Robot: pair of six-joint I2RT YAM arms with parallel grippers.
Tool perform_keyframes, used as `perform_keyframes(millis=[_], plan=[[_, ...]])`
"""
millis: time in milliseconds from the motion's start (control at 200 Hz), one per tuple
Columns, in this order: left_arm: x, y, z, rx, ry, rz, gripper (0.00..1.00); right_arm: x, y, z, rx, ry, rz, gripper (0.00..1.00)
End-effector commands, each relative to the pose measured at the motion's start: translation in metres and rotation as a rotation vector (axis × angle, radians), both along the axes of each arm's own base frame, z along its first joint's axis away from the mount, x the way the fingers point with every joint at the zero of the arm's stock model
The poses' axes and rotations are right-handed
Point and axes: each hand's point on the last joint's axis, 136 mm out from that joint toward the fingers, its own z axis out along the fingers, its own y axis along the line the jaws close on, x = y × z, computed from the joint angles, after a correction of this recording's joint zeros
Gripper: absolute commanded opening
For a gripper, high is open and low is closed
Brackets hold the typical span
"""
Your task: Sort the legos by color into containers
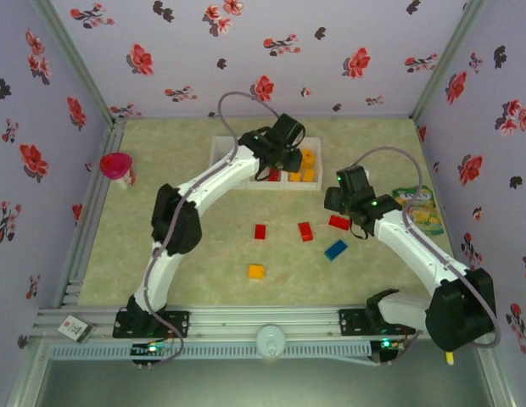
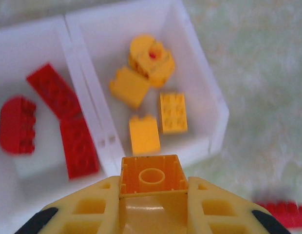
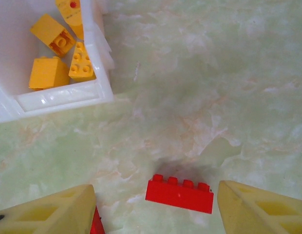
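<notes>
- Leaves open room all across the smooth, marbled green table [image 1: 204, 170], walled on three sides.
- Keeps yellow pieces in the right cell of the glossy white tray [image 2: 217, 112] and red ones in the middle, split by a thin double wall.
- Poises the left gripper [image 2: 152, 184] at the tray's near rim, clenched on a square, hollow-bottomed yellow brick [image 2: 152, 173].
- Spreads the right gripper [image 3: 156, 204] wide, released, flanking a studded red brick [image 3: 179, 194] lying flat on bare tabletop, clear of the tray's corner.
</notes>
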Motion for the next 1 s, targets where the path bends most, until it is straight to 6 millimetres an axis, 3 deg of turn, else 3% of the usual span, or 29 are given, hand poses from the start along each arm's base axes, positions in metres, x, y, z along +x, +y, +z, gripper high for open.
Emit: perform_keyframes(millis=[0,150,355,500,590,875,990], plan=[[0.026,-0.014,-0.003,-0.005,-0.055,-0.051,0.19,-0.011,-0.004,-0.005,0.026,0.018,-0.032,0.68],[0.053,-0.029,-0.004,-0.099,-0.102,-0.061,0.19,-0.02,-0.002,-0.013,0.047,0.039,-0.032,0.67],[0.071,-0.036,-0.01,-0.157,-0.134,-0.055,0.25,-0.032,0.001,-0.023,0.05,0.073,-0.033,0.67],[0.073,-0.043,-0.008,-0.197,-0.136,-0.086,0.48,-0.037,0.002,-0.029,0.047,0.096,-0.043,0.67],[0.07,-0.043,0.004,-0.208,-0.149,-0.102,0.59,-0.041,0.001,-0.031,0.041,0.104,-0.059,0.68],[0.041,-0.017,0.08,-0.244,-0.232,-0.122,0.64,-0.059,-0.006,-0.038,0.058,0.137,-0.154,0.72],[0.021,0.004,0.095,-0.242,-0.254,-0.118,0.65,-0.07,-0.006,-0.041,0.082,0.15,-0.192,0.73]])
